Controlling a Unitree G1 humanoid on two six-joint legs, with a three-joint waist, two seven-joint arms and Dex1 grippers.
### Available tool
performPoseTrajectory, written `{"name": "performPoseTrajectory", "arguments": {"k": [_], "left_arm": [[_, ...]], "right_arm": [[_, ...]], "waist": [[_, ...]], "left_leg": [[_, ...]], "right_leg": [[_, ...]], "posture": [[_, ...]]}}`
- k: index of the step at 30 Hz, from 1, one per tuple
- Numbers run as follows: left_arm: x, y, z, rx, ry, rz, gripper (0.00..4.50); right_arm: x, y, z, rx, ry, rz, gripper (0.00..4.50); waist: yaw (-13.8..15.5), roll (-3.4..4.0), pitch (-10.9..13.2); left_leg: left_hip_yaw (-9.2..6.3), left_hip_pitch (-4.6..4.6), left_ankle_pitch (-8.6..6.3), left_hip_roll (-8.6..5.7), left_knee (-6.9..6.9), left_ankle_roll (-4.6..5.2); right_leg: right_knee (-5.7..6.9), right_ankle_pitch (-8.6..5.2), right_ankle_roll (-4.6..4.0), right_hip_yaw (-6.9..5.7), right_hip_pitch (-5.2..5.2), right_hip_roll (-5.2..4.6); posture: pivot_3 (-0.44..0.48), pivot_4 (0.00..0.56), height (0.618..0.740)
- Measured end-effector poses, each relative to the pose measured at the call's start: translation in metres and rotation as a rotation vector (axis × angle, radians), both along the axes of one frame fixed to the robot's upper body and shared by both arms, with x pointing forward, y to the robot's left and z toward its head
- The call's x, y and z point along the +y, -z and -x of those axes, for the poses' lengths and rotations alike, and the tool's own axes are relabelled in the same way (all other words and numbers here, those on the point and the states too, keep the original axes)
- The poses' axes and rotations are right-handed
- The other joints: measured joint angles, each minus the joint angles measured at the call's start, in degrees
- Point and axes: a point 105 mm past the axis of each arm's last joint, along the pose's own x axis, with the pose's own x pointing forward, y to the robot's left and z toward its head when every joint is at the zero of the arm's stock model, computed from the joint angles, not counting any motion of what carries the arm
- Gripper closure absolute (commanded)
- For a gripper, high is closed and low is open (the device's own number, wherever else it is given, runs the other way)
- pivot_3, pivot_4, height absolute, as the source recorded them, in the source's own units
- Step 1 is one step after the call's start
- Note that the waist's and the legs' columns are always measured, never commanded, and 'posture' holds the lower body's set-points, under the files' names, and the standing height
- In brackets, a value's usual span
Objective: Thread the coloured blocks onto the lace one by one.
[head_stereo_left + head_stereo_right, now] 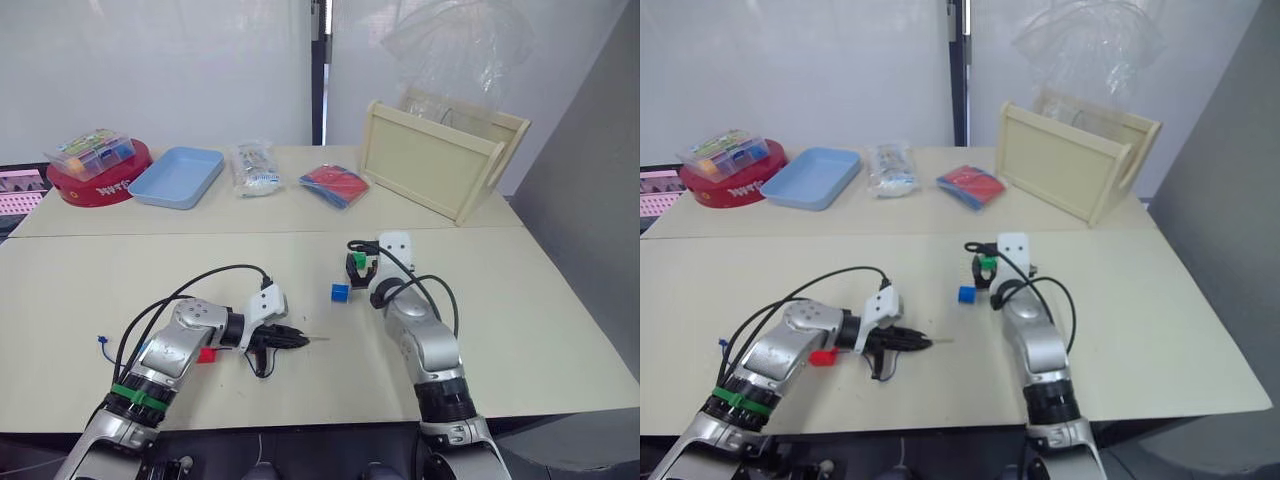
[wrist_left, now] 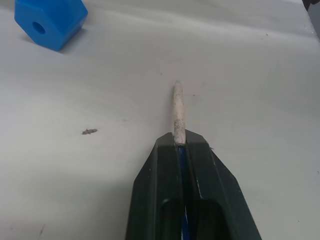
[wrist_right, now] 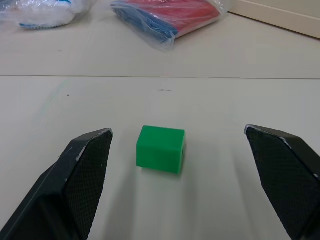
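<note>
Green block point(image 3: 160, 149) between wide-spread right gripper point(image 3: 182, 180) fingers, left gripper point(image 2: 182, 145) pinching lace point(image 2: 178, 112) tip

The lace point(image 2: 178, 112) shows its pale tip and a blue sliver between the left gripper's point(image 2: 186, 145) shut fingers (the rest is hidden). The red block point(image 1: 207, 354) sits half behind that arm. The clear box's point(image 1: 92, 151) pieces are too small to tell apart.
</note>
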Motion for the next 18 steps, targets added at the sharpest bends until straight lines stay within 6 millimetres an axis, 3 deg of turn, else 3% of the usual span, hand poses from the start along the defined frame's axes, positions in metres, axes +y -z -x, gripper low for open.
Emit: {"name": "performPoseTrajectory", "arguments": {"k": [6,11,14,18], "left_arm": [[0.001,0.001,0.004,0.009,-0.01,0.008,4.5],[0.003,0.001,0.006,0.017,-0.021,0.009,4.5],[0.004,0.0,0.007,0.014,-0.021,0.004,4.5],[0.008,0.0,0.006,0.014,-0.031,-0.007,4.5]], "right_arm": [[0.003,-0.001,0.026,0.009,-0.034,0.003,0.03],[0.027,0.018,0.055,0.057,-0.137,0.01,0.03],[0.041,0.022,0.059,0.065,-0.177,0.011,0.03],[0.052,0.039,0.048,0.102,-0.187,0.038,0.03]], "waist": [[0.0,0.01,0.0],[-0.2,0.01,0.0],[-0.1,0.01,0.0],[-0.1,0.0,0.0]], "left_leg": [[0.0,-0.04,-0.01,0.0,-0.02,0.01],[0.01,-0.03,-0.01,0.01,-0.03,0.01],[0.01,-0.01,-0.01,0.0,-0.03,0.01],[0.01,0.01,-0.01,0.0,-0.03,0.01]], "right_leg": [[0.02,0.0,0.0,0.01,-0.07,0.0],[-0.01,0.0,0.0,0.02,-0.1,0.01],[0.01,0.0,0.0,0.02,-0.09,0.01],[0.0,0.0,0.0,0.02,-0.08,0.01]], "posture": [[0.0,0.15,0.74],[0.0,0.15,0.74],[0.0,0.15,0.74],[0.0,0.15,0.74]]}}
